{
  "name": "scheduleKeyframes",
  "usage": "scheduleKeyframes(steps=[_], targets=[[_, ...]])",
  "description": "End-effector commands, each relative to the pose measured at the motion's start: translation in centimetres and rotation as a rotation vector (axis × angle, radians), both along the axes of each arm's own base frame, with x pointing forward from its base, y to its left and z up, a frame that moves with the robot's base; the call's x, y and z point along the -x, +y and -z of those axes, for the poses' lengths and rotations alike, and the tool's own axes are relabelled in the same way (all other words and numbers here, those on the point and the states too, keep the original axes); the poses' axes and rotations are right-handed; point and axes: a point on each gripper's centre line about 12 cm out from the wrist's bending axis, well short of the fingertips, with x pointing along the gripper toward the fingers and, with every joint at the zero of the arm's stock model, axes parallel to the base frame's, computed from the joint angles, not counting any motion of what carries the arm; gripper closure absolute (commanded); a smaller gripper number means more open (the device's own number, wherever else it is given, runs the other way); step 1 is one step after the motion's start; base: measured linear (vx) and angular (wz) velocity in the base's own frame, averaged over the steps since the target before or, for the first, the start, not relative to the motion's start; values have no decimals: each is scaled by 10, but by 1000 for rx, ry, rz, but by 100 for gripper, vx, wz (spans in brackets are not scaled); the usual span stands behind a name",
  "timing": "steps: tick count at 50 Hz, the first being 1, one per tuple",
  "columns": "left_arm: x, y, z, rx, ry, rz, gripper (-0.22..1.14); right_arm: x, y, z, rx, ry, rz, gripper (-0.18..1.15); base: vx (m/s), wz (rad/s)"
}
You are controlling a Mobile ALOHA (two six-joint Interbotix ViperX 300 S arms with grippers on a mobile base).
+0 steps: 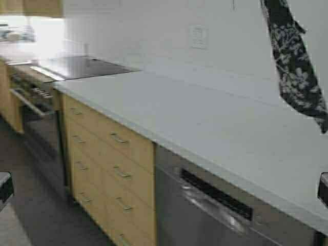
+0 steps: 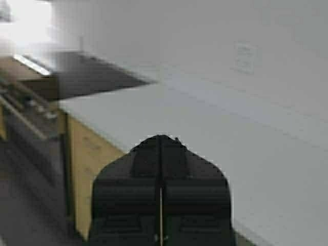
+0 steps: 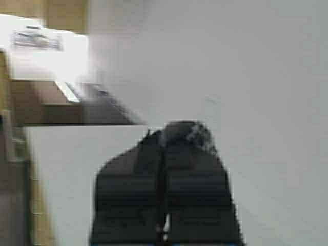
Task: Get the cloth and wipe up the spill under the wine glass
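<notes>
Right pincer [image 3: 164, 134] closed on cloth [image 1: 295, 61], cloth dangling above counter [image 1: 205, 123]

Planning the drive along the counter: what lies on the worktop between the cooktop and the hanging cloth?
Nothing shows there. In the high view the white counter runs bare from the black cooktop to below the cloth hanging from the right gripper.
</notes>
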Motion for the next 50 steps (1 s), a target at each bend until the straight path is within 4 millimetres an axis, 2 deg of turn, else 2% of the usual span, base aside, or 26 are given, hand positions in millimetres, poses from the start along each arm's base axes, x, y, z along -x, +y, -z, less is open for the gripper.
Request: scheduleKeyframes(steps=[1,13,34,50], targets=[[0,0,-6,5,-20,1,89,0,1,-9,-25,-28,-3,90,-9,56],[2,0,-7,5,-29,1,89,-7,5,3,-8,6,-4,90,-9,53],[4,0,-9,10,-56,2,89,-7,8,4,-109,30,-47,90,-8,52],[4,0,-8,22,-61,4,89,-10,10,8,-110,45,-53,90,-7,51]])
